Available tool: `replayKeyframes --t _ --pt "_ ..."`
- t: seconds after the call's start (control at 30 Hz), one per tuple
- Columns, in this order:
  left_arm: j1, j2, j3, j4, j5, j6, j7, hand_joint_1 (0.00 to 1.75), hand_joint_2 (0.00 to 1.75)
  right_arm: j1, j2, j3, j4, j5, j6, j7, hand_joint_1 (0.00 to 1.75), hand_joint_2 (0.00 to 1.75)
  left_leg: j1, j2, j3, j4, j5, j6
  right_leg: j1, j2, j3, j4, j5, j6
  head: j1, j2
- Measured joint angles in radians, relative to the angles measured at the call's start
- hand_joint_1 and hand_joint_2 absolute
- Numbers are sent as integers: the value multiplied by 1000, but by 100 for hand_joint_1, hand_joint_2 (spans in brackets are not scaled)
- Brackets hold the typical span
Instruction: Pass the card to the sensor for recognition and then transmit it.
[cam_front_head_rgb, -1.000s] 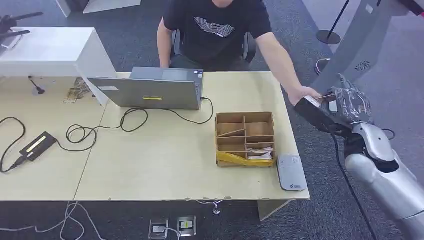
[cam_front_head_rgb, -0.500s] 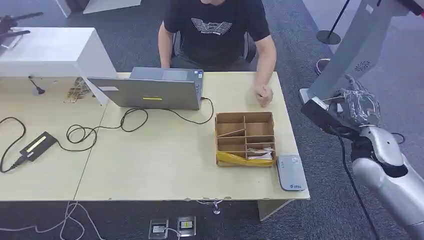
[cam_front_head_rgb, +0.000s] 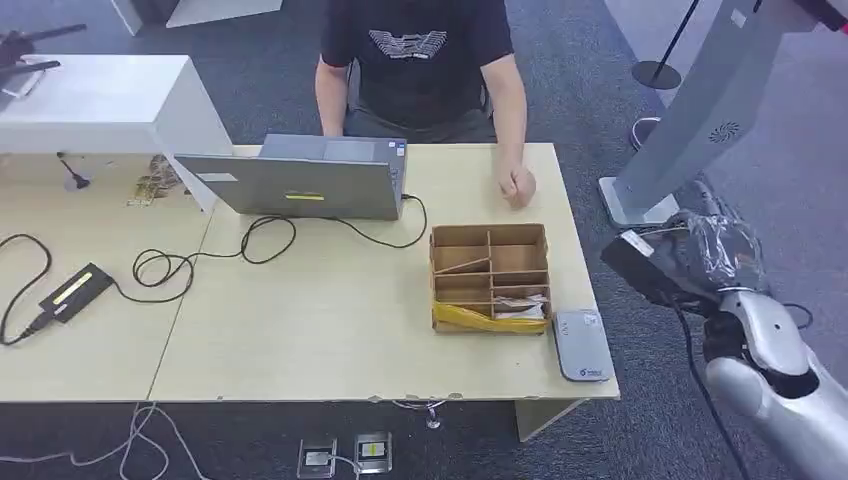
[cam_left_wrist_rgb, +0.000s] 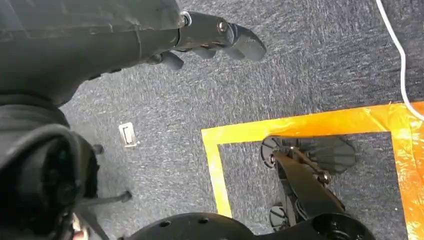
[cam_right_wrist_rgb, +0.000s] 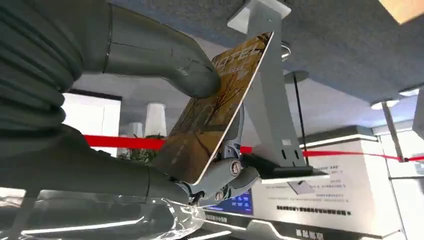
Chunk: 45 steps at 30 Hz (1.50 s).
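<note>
My right hand (cam_front_head_rgb: 715, 248) hovers off the table's right edge, level with the cardboard organiser. In the right wrist view the thumb (cam_right_wrist_rgb: 165, 55) and fingers pinch a brown-and-gold printed card (cam_right_wrist_rgb: 215, 112), held edge-up. The grey-white card sensor (cam_front_head_rgb: 583, 343) lies flat on the table's front right corner, left of and nearer than that hand. My left hand (cam_left_wrist_rgb: 220, 35) hangs over grey carpet with nothing in it, fingers loosely extended.
A person sits behind the table (cam_front_head_rgb: 330, 330), one fist (cam_front_head_rgb: 517, 186) resting on it near the far right. A compartmented cardboard organiser (cam_front_head_rgb: 490, 277) stands beside the sensor. A laptop (cam_front_head_rgb: 300, 185), cables and a power brick (cam_front_head_rgb: 75, 290) occupy the left. A white kiosk base (cam_front_head_rgb: 640, 200) stands behind my right hand.
The person's hand left my right hand and drew back to rest on the table. My right hand, holding the card, came down and nearer to me.
</note>
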<state>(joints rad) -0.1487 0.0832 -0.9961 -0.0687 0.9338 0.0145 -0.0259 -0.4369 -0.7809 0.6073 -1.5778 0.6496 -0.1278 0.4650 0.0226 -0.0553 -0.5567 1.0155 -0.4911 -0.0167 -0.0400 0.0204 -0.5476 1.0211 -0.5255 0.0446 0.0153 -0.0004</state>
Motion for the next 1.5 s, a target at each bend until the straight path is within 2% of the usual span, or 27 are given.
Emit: replayKeyframes --t 0.13,0.57,0.8,1.3,1.5 --pt "4 0 12 0 -9 0 0 0 0 52 -1 0 -6 1 -9 -3 175 175 0 0 0 0 0 0 0 0 0 0 0 0 0 0" --pt "4 10 32 0 -53 0 0 0 0 127 1 8 -5 4 -18 -27 175 175 0 0 0 0 0 0 0 2 0 0 0 0 0 0" --pt "5 11 55 0 -63 0 0 0 0 131 17 23 14 -16 -35 -69 175 175 0 0 0 0 0 0 0 2 0 0 0 0 0 0" --pt "7 11 96 0 -97 0 18 0 0 119 59 100 97 -49 -36 -98 175 175 0 0 0 0 0 0 0 2 0 0 0 0 0 0" --pt "9 11 105 0 -108 0 19 0 0 110 77 126 142 -62 -47 -129 175 175 0 0 0 0 0 0 0 2 0 0 0 0 0 0"
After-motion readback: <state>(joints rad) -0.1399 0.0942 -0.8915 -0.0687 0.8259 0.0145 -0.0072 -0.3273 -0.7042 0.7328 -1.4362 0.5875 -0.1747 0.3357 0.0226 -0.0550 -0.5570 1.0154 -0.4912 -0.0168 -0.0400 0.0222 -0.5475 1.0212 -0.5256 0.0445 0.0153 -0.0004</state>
